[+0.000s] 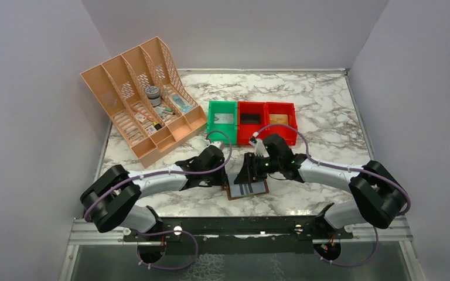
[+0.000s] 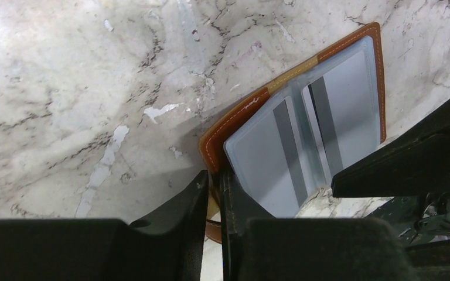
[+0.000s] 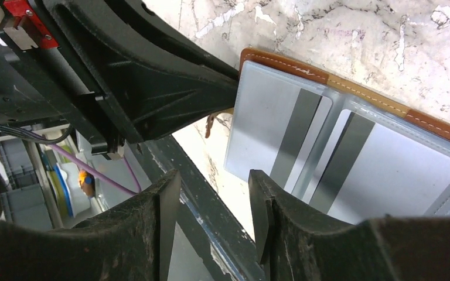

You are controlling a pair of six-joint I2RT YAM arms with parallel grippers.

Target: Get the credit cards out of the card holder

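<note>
A marble table (image 1: pixel 328 105) carried everything, with a tan file organizer (image 1: pixel 143 99) at its far left and a green bin (image 1: pixel 221 120) beside two red bins (image 1: pixel 266 122) mid-table. Near the front edge, the left end effector (image 2: pixel 214 175) sat at the left corner of the card holder (image 2: pixel 234 120). Its fingers were almost together with a sliver of brown leather in the slit, and I could not tell whether they clamped it. The right end effector (image 3: pixel 214 172) hung released, jaws apart with nothing between them, above the holder, toward its far edge. The card holder lay open and flat between both. The credit cards (image 2: pixel 263 158) sat inside its clear sleeves, one per side, each showing a dark band.
</note>
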